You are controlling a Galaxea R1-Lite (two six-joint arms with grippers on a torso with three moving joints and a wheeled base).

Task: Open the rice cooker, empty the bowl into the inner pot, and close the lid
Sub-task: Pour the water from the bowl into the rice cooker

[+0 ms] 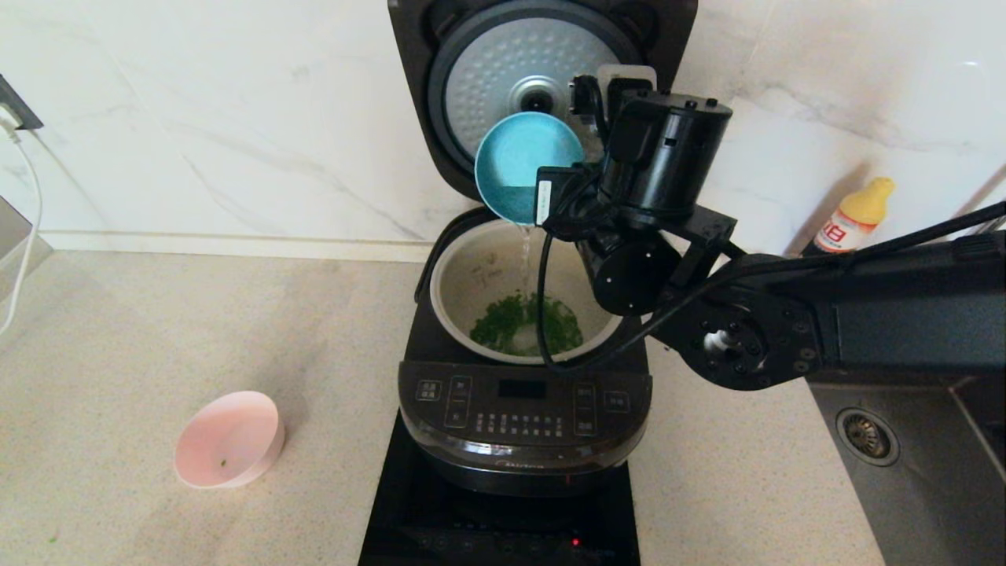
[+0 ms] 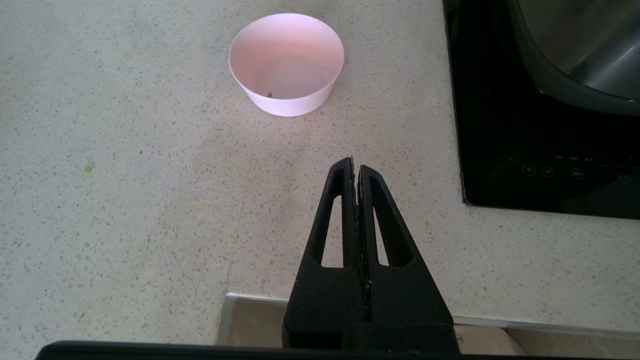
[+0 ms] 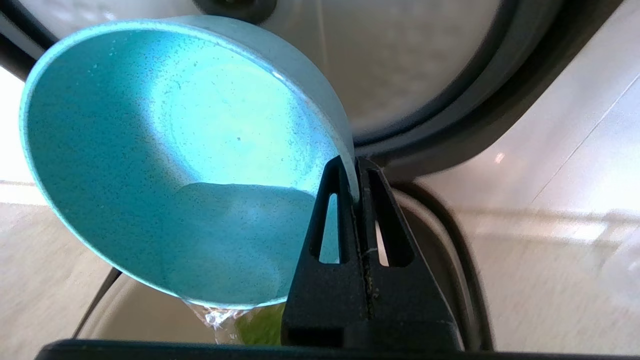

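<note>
Rice cooker sits at the centre of the counter on a black cooktop, with its lid standing open at the far side and the inner pot in place, green bits and liquid at its bottom. Our right gripper is clamped on the rim of a teal bowl, one finger inside the wall and one outside. We hold that bowl tilted over the far edge of the pot, and a thin stream of water runs from its lower lip into the pot. Our left gripper hangs over the counter at the near left, fingers pressed together and holding nothing.

We count two bowls: the teal one in our grip and a pink bowl standing upright on the counter, left of the cooker and well apart from it. The pink bowl shows one small green speck inside.

To the right lie a sink with its drain and, at the far wall, a yellow-capped bottle. Our right arm reaches in from the right across the cooker's right side, and its wrist covers part of the lid's underside. A cable hangs at the far left.
</note>
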